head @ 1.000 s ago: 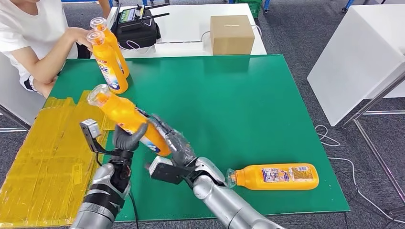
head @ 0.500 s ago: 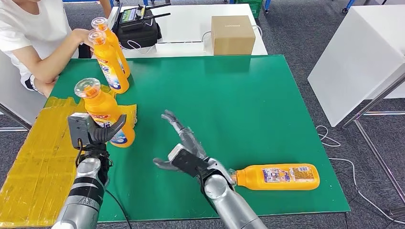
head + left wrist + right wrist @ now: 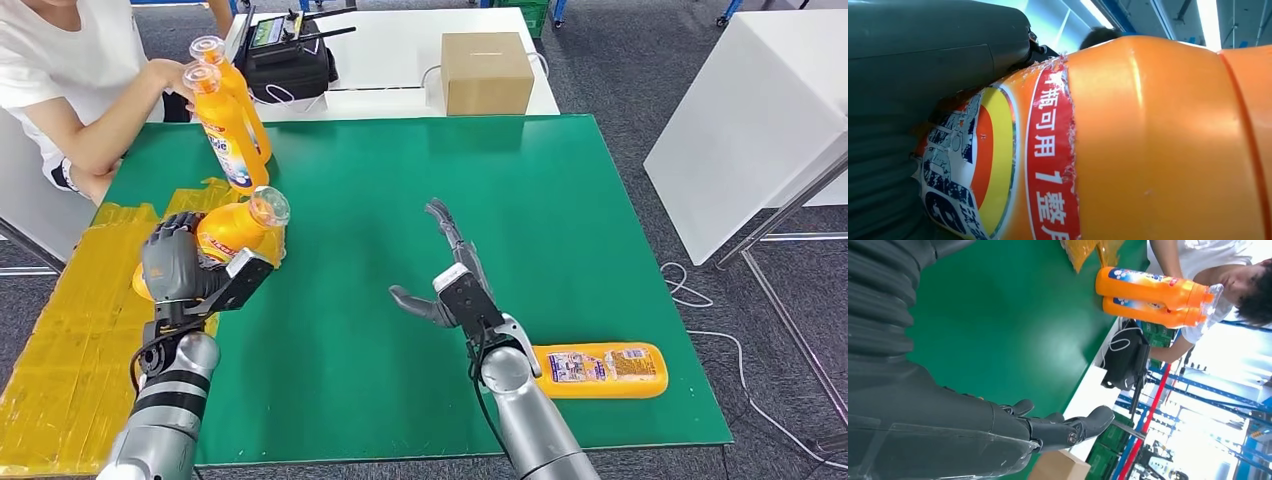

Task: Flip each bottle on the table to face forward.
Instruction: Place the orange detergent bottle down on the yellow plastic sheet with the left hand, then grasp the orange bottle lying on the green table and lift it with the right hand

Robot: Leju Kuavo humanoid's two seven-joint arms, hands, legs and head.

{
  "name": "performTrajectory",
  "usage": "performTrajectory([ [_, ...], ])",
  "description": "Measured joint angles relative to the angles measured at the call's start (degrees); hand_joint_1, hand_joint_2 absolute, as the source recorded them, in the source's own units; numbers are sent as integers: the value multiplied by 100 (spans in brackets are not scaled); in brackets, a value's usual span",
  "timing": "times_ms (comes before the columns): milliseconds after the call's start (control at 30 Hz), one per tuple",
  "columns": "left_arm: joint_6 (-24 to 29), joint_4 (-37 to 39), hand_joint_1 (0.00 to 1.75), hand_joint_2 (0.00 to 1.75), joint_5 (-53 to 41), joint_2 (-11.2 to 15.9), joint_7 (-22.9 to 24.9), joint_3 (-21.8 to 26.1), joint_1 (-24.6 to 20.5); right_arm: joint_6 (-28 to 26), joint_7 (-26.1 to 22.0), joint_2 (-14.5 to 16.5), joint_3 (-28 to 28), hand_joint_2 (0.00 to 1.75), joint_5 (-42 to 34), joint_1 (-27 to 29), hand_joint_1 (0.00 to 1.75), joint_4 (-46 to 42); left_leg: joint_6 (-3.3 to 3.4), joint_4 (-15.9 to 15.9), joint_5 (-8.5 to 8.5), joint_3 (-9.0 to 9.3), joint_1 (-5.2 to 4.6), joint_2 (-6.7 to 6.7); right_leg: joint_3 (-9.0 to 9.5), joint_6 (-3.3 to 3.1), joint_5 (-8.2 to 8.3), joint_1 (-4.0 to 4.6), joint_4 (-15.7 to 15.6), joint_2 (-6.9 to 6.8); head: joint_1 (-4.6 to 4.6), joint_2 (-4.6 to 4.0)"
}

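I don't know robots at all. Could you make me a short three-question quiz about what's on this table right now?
1. True or false: the left hand holds an orange bottle.
2. How many bottles stand upright at the green mat's far corner by the person? A) one B) two C) four
3. Fill in: the bottle beside the right hand is ____ on the mat.

Key: 1 true; 2 B, the two upright bottles; 3 lying on its side. The right hand holds nothing, fingers apart.
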Motion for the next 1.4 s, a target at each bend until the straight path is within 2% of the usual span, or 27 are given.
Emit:
performTrajectory([
  [100, 7, -3, 175, 175, -107, 4, 33, 43, 5, -8, 0, -26, -21, 175, -5, 4, 0, -38, 0, 0, 0, 0, 0, 0, 1, 0, 0, 0, 1, 0, 1, 0],
  [167, 11, -47, 175, 175, -710, 9, 248, 78, 38, -49, -1, -49, -33, 175, -44, 15, 0, -76, 0, 0, 0, 0, 0, 0, 2, 0, 0, 0, 1, 0, 1, 0],
  [200, 13, -85, 175, 175, -1179, 38, 501, 79, 78, -79, -2, -72, -37, 175, -85, 24, 0, -109, 0, 0, 0, 0, 0, 0, 2, 0, 0, 0, 1, 0, 1, 0],
  [267, 14, -145, 175, 175, -1910, 181, 1322, -102, 194, -129, -9, -147, -40, 175, -190, 41, 0, -187, 0, 0, 0, 0, 0, 3, -1, 0, 0, -1, 0, 3, 1, 0],
  [367, 14, -111, 175, 175, -2119, 667, 2926, -986, 320, -166, -42, -302, -47, 175, -327, 72, 0, -313, 0, 1, 0, 0, -1, 6, -6, 0, 1, 0, -1, 11, 1, 0],
  [400, 14, -79, 175, 175, -2123, 842, 3307, -1333, 330, -173, -51, -352, -51, 175, -355, 82, 0, -350, 0, 1, 0, 0, -1, 3, -5, 0, 1, -1, -1, 8, -1, 0],
  [467, 14, -10, 175, 175, -2128, 1107, 3700, -1916, 344, -177, -58, -430, -57, 175, -386, 89, 0, -404, 0, 0, 0, -1, -1, -3, -3, 0, 0, 0, -1, 2, -1, 0],
  [633, 14, 108, 175, 175, -2135, 1479, 3839, -2775, 385, -177, -61, -552, -60, 175, -398, 95, 0, -492, 0, -1, 0, -1, 0, 5, -2, 0, 1, -1, 0, 7, 2, 0],
  [867, 14, 205, 175, 175, -2135, 1710, 3883, -3206, 385, -179, -65, -636, -60, 175, -409, 101, 0, -547, 0, 0, 0, -1, -1, 3, -3, 0, 1, 0, 0, 7, 0, 0],
  [1100, 14, 628, 175, 175, -2104, 1874, 4415, -3914, 303, -228, -134, -699, -60, 175, -504, 100, 0, -549, 0, -1, 0, -1, -1, 4, -2, 0, 1, 0, 0, 8, 1, 0],
  [1233, 20, 1147, 0, 175, -2122, 1895, 4559, -4334, 232, -234, -237, -726, -60, 175, -531, 100, 0, -549, 0, -1, 0, -1, -1, 4, -2, 0, 1, -1, 0, 8, 1, 0],
  [1400, 62, 1827, 0, 175, -2128, 1886, 4660, -4631, -23, -234, -258, -750, -37, 175, -531, 93, 0, -541, 0, -2, 0, 8, -1, -2, 13, 0, 1, -1, -1, 2, 1, 0],
])
